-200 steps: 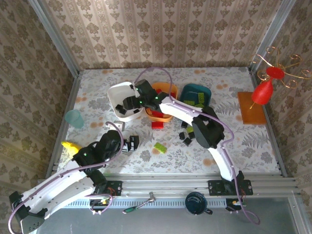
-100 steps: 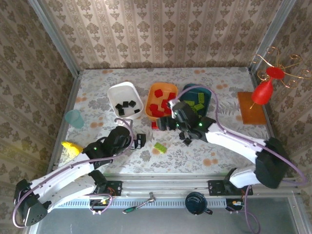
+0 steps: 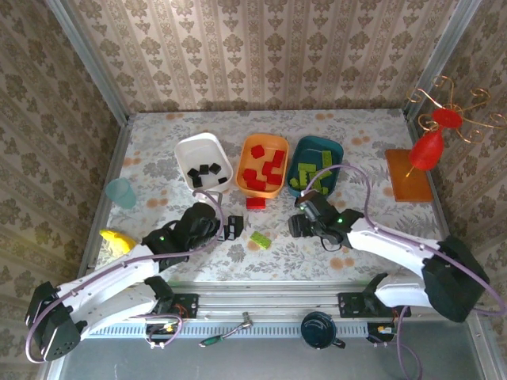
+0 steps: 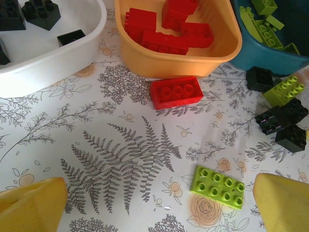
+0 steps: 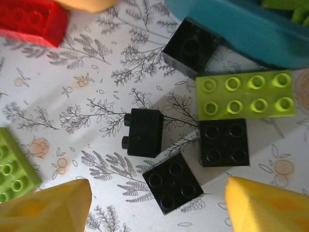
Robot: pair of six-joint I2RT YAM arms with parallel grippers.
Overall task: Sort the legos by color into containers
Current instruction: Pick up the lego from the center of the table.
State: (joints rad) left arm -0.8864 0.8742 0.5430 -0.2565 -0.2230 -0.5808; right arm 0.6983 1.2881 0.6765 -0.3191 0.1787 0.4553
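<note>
The white tub holds black legos, the orange tub red ones, the teal tub lime ones. My right gripper is open, low over a cluster of black legos; one black lego lies between its fingertips, another lies on its side, and a lime lego rests beside them. My left gripper is open over bare tablecloth. A lime lego lies just inside its right finger. A loose red lego sits in front of the orange tub.
A pale-blue cup stands at the left. An orange mat with a red-and-copper ornament sits at the right. Patterned walls close in the table.
My right arm has pulled back from over the white tub and dropped to the black legos in front of the teal tub. My left gripper has edged right toward the lime lego.
</note>
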